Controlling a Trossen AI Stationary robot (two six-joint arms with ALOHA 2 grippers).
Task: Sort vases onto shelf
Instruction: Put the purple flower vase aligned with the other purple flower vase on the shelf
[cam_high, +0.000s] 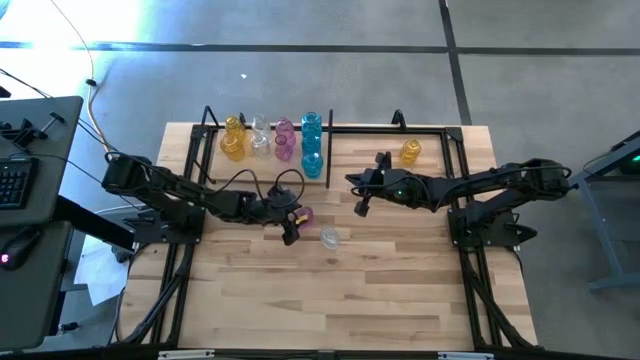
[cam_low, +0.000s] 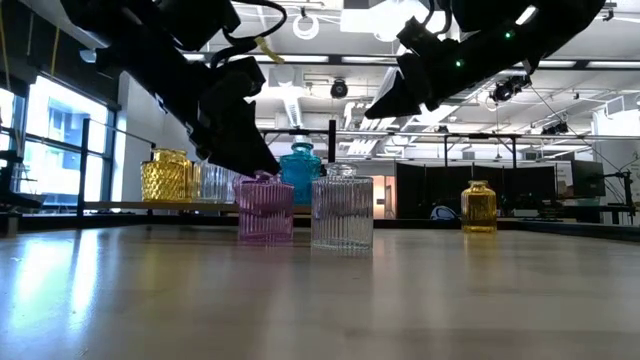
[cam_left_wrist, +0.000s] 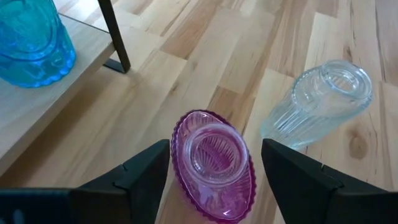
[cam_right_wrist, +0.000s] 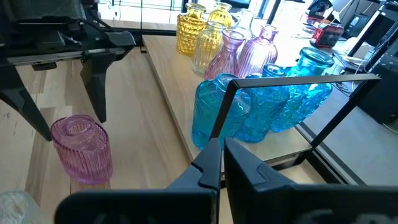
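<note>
Nearest, on the wooden surface (cam_high: 380, 280): clear vase (cam_left_wrist: 317, 102) just beside pink vase (cam_left_wrist: 214, 165), which stands between spread fingers (cam_left_wrist: 134, 171) of left gripper (cam_high: 293, 222), unclamped. Farther: blue vases (cam_right_wrist: 261, 102) on shelf (cam_high: 330, 130); right gripper (cam_high: 360, 200) clenched, empty.

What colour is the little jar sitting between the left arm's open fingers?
Pink, with ribbed glass: the pink vase between the left pincer fingers, clearest in the left wrist view.

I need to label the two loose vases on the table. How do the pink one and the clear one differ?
The pink vase sits between the left gripper's open fingers; the clear vase stands free beside it. The pink vase looks shorter in the low view. Both are ribbed glass, upright on the table, off the shelf.
</note>
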